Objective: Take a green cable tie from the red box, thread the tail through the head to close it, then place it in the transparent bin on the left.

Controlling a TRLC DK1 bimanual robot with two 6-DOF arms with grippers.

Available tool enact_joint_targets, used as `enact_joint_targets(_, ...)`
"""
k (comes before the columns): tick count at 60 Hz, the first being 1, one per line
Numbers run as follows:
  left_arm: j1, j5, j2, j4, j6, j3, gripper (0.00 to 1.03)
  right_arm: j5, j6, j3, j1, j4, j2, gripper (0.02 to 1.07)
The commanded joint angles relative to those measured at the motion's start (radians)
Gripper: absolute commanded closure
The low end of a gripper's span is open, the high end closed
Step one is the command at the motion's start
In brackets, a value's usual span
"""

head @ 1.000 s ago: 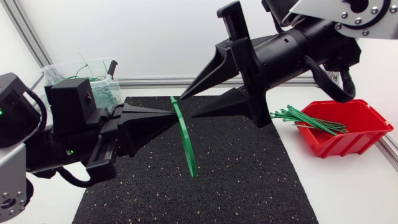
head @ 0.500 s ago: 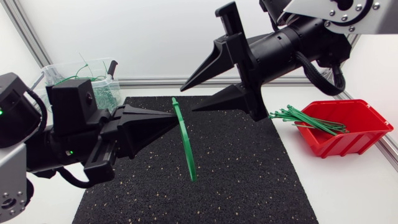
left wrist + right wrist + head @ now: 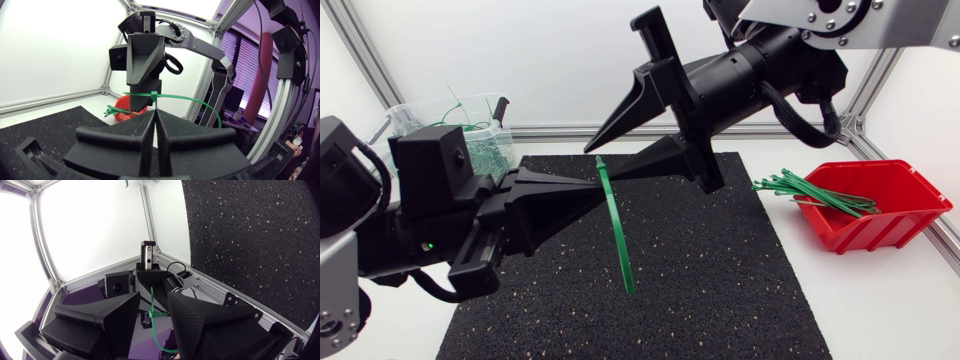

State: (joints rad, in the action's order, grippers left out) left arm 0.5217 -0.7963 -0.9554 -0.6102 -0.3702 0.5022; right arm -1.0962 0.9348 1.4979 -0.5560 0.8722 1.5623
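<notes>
The left fingers (image 3: 555,195) are pressed together, pinching a green cable tie (image 3: 618,235) near its upper end. The tie is held above the black mat (image 3: 720,290) and curves downward, its lower end free. The right fingers (image 3: 632,112) are spread apart, pointing at the tie's upper end, which lies close to their tips. More green cable ties (image 3: 810,192) poke out of the red box (image 3: 895,215) on the desk (image 3: 880,310) at the right. The transparent bin (image 3: 415,115) sits at the far left behind the left arm, with tangled green ties inside.
</notes>
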Motion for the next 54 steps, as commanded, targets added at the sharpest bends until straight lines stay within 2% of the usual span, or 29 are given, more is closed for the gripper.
enact_joint_targets(1, -0.006, -0.011, 0.012, -0.008, -0.022, 0.012, 1.0, -0.001, 0.001, 0.012, -0.01, 0.016, -0.013, 0.66)
enact_joint_targets(4, -0.006, -0.011, 0.014, -0.01, -0.022, 0.01, 1.0, -0.001, 0.001, 0.009, -0.01, 0.016, -0.013, 0.66)
enact_joint_targets(7, -0.009, -0.014, 0.014, -0.01, -0.022, 0.01, 1.0, 0.001, 0.001, 0.007, -0.01, 0.016, -0.015, 0.71)
enact_joint_targets(15, -0.008, -0.015, 0.017, -0.008, -0.022, 0.01, 1.0, 0.002, 0.001, 0.005, -0.009, 0.017, -0.022, 0.72)
enact_joint_targets(19, -0.008, -0.015, 0.018, -0.008, -0.024, 0.012, 1.0, 0.019, 0.001, 0.002, -0.009, 0.017, -0.03, 0.79)
enact_joint_targets(27, -0.005, -0.015, 0.017, -0.008, -0.024, 0.013, 1.0, 0.032, -0.001, -0.004, -0.007, 0.017, -0.034, 0.83)
enact_joint_targets(34, -0.005, -0.015, 0.017, -0.008, -0.022, 0.012, 1.0, 0.038, -0.001, -0.005, -0.007, 0.017, -0.042, 0.83)
enact_joint_targets(43, -0.005, -0.015, 0.017, -0.008, -0.022, 0.01, 1.0, 0.056, 0.001, -0.011, -0.01, 0.016, -0.053, 0.89)
enact_joint_targets(54, -0.002, -0.015, 0.017, -0.008, -0.022, 0.013, 1.0, 0.078, 0.002, -0.018, -0.01, 0.014, -0.053, 1.01)
